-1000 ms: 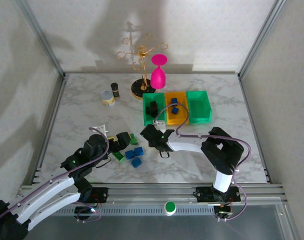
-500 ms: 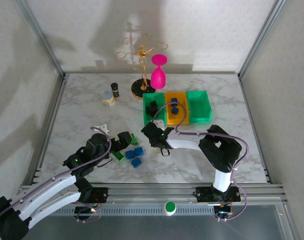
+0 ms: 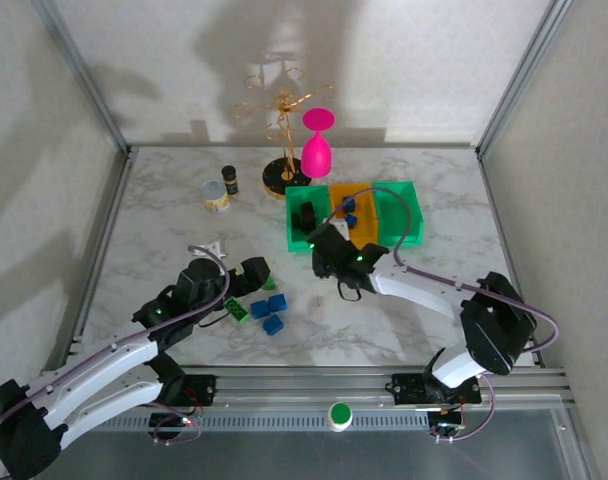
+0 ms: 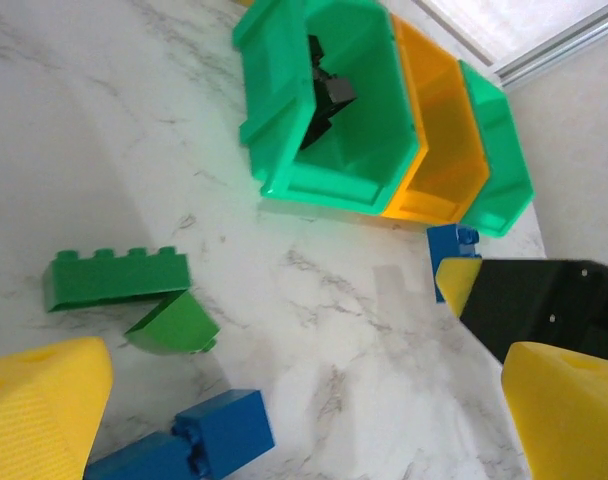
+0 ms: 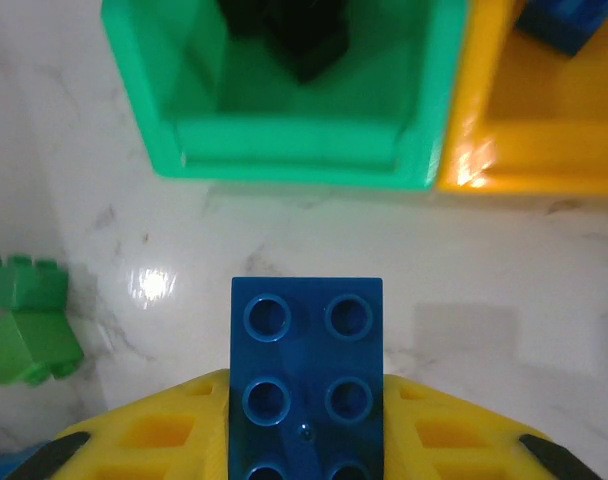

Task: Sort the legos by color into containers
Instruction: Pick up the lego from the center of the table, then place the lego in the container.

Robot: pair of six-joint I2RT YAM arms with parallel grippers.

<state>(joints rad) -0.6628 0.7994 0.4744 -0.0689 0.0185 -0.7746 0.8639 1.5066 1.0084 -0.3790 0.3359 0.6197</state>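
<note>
Now my right gripper [image 3: 329,258] is clamped down on a blue brick [image 5: 306,380], studs facing my wrist camera, where a second ago its fingers were only part closed over the loose pile. In that second the arm has also swung away from the pile and stretched toward the orange bin [image 5: 544,110], so the brick hangs over bare marble just short of the near wall of the green bin that holds the black pieces, nearer the corner it shares with the orange bin. I take that to mean the pick is done and the carry is under way. Blue bricks [image 3: 350,212] already lie in the orange bin, so I judge this one belongs there too, and I must go a little farther forward and across before letting go. My left gripper [image 3: 246,277] stands wide open with nothing in it, over the green bricks [image 4: 114,280] and blue ones [image 3: 269,310] not yet sorted, well apart from the orange bin on its near side.
</note>
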